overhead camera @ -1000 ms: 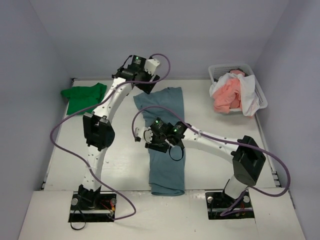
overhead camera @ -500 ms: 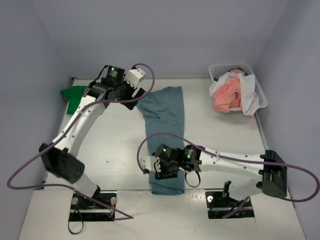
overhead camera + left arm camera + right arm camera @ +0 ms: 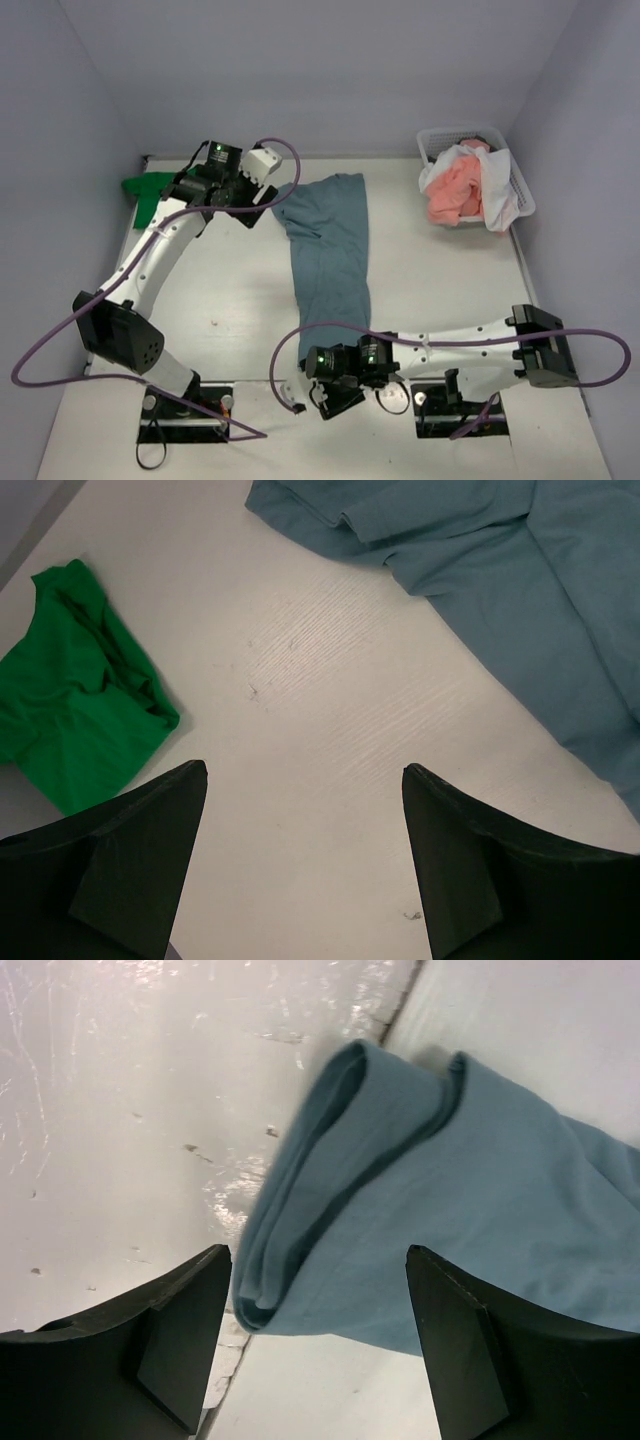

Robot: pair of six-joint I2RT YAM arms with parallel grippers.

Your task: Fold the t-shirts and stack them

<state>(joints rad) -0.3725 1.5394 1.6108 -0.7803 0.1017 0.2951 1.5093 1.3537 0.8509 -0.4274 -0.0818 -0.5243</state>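
Lying between green t-shirt [image 3: 75, 695] and heaped basket [image 3: 522, 188], blue t-shirt [image 3: 330, 250]; left fingers [image 3: 130, 870] and right fingers [image 3: 170, 1340] apart.

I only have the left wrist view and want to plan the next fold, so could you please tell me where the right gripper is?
Observer: The right gripper is over the blue shirt's near end, at the table's near edge, jaws open.
Operator: Is it holding the cloth?
Observer: It seems not; the folded hem lies below its spread fingers, unpinched.
Operator: Are any other shirts out of my sight?
Observer: Yes, a pink shirt and a white shirt are heaped in a basket at the far right corner.
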